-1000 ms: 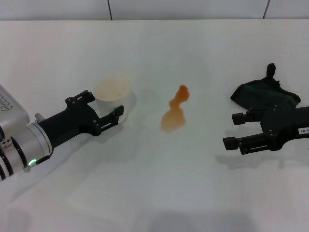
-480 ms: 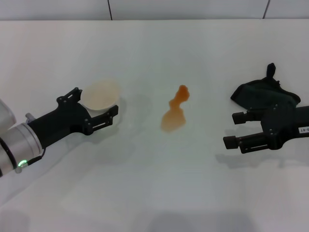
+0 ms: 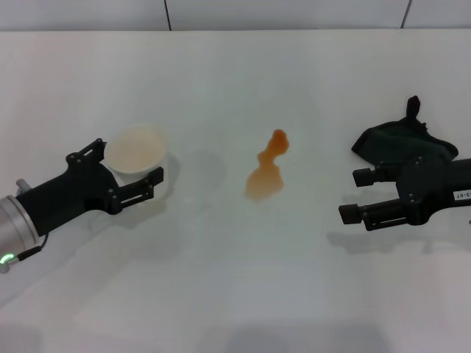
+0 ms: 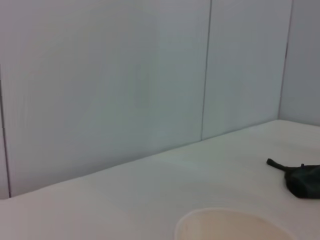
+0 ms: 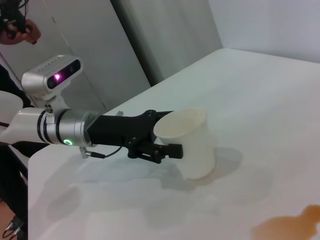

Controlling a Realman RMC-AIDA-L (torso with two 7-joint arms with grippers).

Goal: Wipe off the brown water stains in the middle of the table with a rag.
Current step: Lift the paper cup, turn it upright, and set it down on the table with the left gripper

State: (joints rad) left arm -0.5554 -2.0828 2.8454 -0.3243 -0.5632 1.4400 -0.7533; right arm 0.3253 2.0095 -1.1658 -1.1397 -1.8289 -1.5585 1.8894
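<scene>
Near the middle of the large plain white matte table (image 3: 235,294) sits the orange-brown translucent water stain (image 3: 266,175), a narrow lobe toward the far edge joined to a wider blob toward the near edge; its edge also shows in the right wrist view (image 5: 290,226). No gripper or cloth touches it.

Toward the left edge, the left gripper (image 3: 126,168) has its black fingers open around a whitish translucent plastic cup (image 3: 137,153), one finger on each side of the wall. Right wrist view shows the same: cup (image 5: 191,144) upright, fingers at its side, base at the tabletop with a shadow under it; contact with the surface cannot be told. Left wrist view shows the cup rim (image 4: 232,224) close up, the black rag at the right edge and the far wall panels (image 4: 125,80) behind the table.

Toward the right edge, the black lumpy cloth rag (image 3: 401,140) lies on the table, its small pointed tip toward the far edge; also seen in the left wrist view (image 4: 300,179). The right gripper (image 3: 358,195) is just on the near side of the rag, partly overlapping it in the head view, fingers pointing toward the stain, spread apart and gripping nothing. Rag and stain are well apart. Cup is near the stain but clear of it.
</scene>
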